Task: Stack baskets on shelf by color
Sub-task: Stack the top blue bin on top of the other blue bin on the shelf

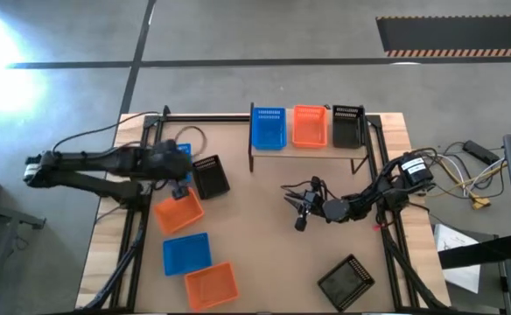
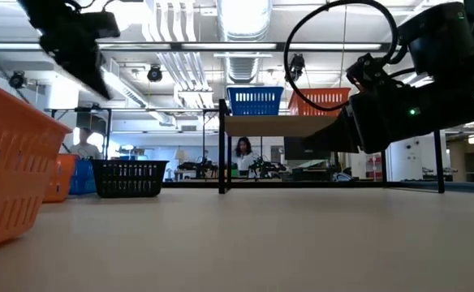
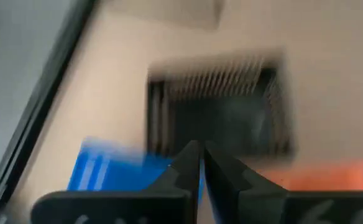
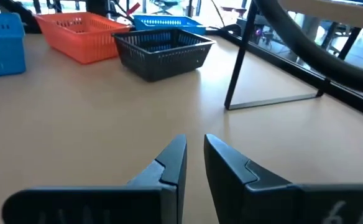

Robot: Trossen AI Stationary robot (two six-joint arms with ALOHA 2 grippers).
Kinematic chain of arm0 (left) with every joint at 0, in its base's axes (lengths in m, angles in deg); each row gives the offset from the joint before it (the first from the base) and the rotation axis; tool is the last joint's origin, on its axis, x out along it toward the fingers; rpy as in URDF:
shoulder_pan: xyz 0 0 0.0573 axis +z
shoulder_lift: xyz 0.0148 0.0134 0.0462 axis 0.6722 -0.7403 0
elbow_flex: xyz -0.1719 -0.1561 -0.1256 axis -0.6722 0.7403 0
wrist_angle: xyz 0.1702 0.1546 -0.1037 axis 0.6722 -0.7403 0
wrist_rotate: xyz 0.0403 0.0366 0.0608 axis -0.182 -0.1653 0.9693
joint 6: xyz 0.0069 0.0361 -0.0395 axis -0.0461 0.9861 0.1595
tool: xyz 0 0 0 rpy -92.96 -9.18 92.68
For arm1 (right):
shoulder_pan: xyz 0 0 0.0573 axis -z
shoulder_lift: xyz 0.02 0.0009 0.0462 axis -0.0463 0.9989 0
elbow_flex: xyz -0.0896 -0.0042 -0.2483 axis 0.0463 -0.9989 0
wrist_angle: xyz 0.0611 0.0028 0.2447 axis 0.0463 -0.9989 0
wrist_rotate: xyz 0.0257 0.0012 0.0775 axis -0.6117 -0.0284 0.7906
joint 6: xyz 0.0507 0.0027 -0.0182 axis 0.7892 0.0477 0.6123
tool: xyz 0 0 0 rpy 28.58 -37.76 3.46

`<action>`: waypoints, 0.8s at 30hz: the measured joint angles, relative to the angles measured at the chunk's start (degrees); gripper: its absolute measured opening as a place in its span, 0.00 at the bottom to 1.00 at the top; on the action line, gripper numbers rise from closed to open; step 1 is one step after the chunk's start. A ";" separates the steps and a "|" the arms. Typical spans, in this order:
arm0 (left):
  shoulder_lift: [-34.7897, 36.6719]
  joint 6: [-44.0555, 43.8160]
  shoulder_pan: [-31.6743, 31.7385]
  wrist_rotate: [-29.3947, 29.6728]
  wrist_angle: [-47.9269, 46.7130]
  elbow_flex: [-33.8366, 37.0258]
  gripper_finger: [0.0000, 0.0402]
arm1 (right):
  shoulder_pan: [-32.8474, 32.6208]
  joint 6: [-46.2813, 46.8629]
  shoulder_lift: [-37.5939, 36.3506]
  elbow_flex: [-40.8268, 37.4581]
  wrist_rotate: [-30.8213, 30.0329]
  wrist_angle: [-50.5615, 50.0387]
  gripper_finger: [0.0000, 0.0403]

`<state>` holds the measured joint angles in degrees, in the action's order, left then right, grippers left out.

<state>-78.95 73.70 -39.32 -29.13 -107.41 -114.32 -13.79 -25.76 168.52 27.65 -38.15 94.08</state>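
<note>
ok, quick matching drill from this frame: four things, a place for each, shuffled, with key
Things:
1. blue basket on the shelf
2. black basket on the shelf
3. left gripper
4. right gripper

Places:
A. over the loose baskets at table left
B. shelf's left end
C. low over bare table, in front of the shelf
D. shelf's right end

Pairs: 1-B, 2-D, 3-A, 4-C

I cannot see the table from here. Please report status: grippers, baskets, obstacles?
Left gripper shut, empty, above black basket. Right gripper slightly open, empty, mid-table. Shelf holds blue, orange, black; six baskets on table. Nothing blocking.
</note>
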 joint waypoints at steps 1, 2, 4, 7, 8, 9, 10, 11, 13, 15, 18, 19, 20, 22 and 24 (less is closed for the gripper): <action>-2.75 -1.49 0.00 0.59 -5.40 -2.34 0.02 | 0.00 0.00 0.00 -0.03 0.00 -0.40 0.12; -5.13 -2.85 0.00 1.20 -9.29 -4.36 0.04 | 0.00 -0.01 0.04 -0.21 0.00 -0.64 0.12; -9.09 -5.01 0.22 1.50 -15.20 -6.30 0.08 | 0.00 0.04 0.04 -0.44 0.00 -0.82 0.12; -13.06 -6.22 1.71 0.49 -18.00 -5.71 0.18 | -0.02 -0.20 0.04 -0.94 0.00 -0.95 0.12; -14.07 -5.94 2.36 -0.49 -17.63 -4.97 0.22 | -0.04 -0.22 0.04 -1.00 0.02 -1.05 0.12; -14.96 -5.18 3.02 -1.18 -17.65 -4.10 0.26 | -0.04 -0.20 0.04 -1.05 0.02 -1.40 0.12; -15.62 -4.36 3.82 -1.57 -17.18 -3.19 0.30 | -0.04 -0.11 0.04 -1.07 0.02 -1.97 0.12; -16.11 -3.11 4.61 -1.76 -15.91 -2.23 0.34 | -0.04 0.04 0.04 -1.15 0.04 -2.43 0.12; -16.77 -0.51 6.49 -2.18 -13.88 -0.07 0.42 | -0.09 0.61 0.04 -1.17 0.06 -3.41 0.12; -16.92 2.81 8.63 -4.35 -12.22 2.15 0.47 | -0.17 1.73 0.04 -1.26 0.09 -4.21 0.12; -16.54 6.81 11.60 -8.14 -9.23 4.56 0.49 | -0.17 3.59 0.04 -1.27 0.26 -5.52 0.12; -16.48 7.62 12.29 -8.44 -8.95 4.93 0.48 | -0.17 4.13 0.04 -1.27 0.35 -5.96 0.12; -16.39 8.74 12.84 -8.60 -8.38 4.75 0.47 | -0.17 4.46 0.04 -1.27 0.46 -6.44 0.12; -16.18 11.17 13.47 -7.82 -5.08 4.88 0.44 | -0.17 4.59 0.04 -1.31 0.44 -6.55 0.12; -16.46 13.37 13.97 -7.96 -2.74 6.06 0.40 | -0.17 4.49 0.04 -1.31 0.44 -6.45 0.12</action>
<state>-95.41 87.07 -25.36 -37.09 -110.15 -108.26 -13.97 -21.27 168.56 26.34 -37.71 87.63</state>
